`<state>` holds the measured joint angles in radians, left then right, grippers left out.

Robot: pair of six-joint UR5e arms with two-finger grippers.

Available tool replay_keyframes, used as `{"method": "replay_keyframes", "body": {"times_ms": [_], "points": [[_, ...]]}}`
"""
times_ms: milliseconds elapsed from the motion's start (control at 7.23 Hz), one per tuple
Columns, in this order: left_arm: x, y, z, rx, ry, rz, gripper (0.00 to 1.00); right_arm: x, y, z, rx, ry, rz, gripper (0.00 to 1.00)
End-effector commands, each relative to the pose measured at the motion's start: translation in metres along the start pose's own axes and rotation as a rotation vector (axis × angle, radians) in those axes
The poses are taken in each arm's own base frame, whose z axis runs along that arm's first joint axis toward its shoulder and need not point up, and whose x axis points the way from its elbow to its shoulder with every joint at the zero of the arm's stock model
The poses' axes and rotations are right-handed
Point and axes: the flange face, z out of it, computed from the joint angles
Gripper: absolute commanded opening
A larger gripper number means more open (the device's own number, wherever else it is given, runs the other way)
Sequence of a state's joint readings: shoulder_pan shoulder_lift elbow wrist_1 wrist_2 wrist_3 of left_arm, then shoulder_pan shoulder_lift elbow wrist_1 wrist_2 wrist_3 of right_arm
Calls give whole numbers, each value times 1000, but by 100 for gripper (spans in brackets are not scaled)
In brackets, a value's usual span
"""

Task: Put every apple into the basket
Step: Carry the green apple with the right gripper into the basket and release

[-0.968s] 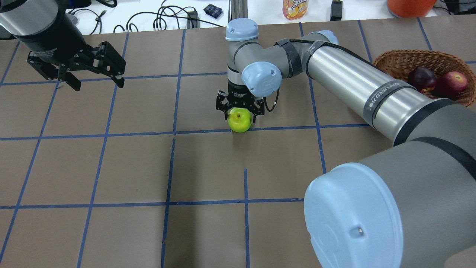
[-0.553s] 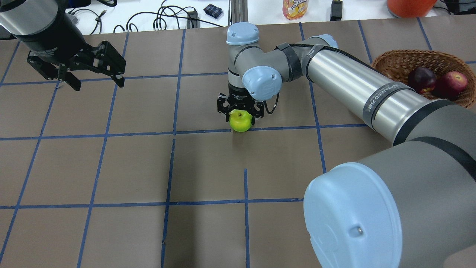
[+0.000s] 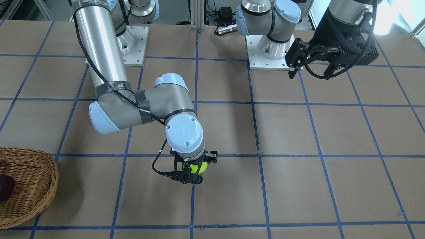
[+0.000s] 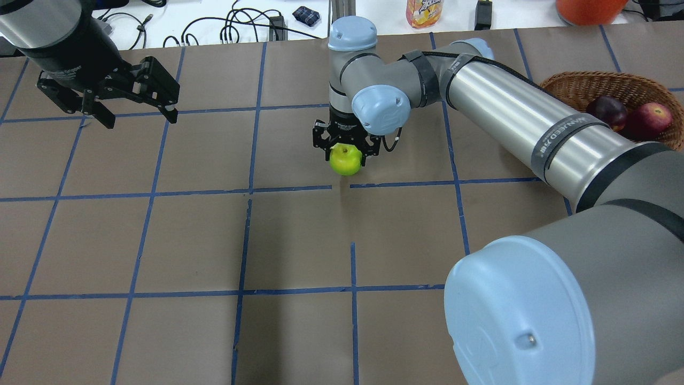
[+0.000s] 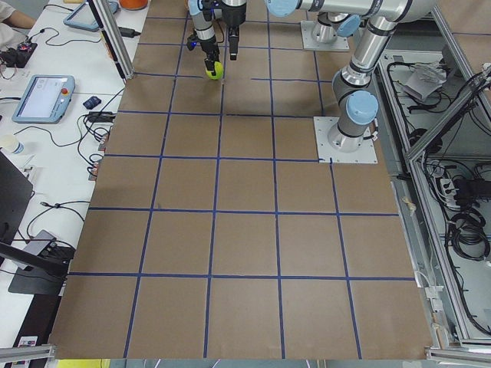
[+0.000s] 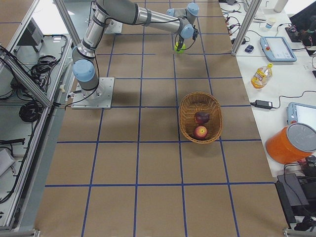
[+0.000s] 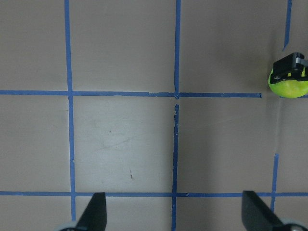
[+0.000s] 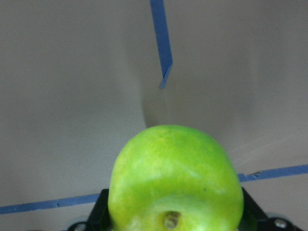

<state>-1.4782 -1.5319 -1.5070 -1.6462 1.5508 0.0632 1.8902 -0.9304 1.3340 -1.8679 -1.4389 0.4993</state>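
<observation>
The wide table is covered with brown paper, and lines of blue tape divide it into big squares. Near its right end stands a shallow oval basket of light-brown woven wicker. On the robot's side, one white flat base plate and a second base plate are fixed on it.

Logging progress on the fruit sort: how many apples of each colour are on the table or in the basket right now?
green apple: 1
red apple: 1
dark maroon apple: 1
Total: 3 apples
</observation>
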Motion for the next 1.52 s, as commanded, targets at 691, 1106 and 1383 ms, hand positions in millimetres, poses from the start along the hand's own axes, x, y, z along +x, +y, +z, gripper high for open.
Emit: {"method": "replay_keyframes", "body": {"times_ms": [691, 1106, 1383], "points": [[3, -1, 3, -39, -12, 6, 100, 349, -127, -122, 82, 117, -49, 0], [2, 5, -5, -28, -34, 6, 100, 452, -142, -110, 53, 112, -126, 0], [2, 5, -5, -26, -34, 8, 100, 464, -147, -94, 18, 147, -122, 0]]}}
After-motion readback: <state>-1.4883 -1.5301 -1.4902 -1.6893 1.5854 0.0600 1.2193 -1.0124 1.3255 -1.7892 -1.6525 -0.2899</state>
